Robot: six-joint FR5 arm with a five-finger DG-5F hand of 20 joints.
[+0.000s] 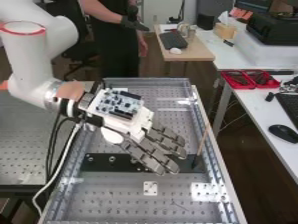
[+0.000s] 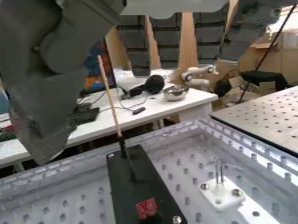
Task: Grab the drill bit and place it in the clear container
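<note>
Tan, slender wooden stick [image 2: 111,101], apparently, dark at its foot.

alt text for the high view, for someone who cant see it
A white robot arm reaches in from the left, its dark grey hand open above a perforated bench. Near the fingertips, a thin wooden stick stands tilted by one end of a black bar lying across the bench.
</note>
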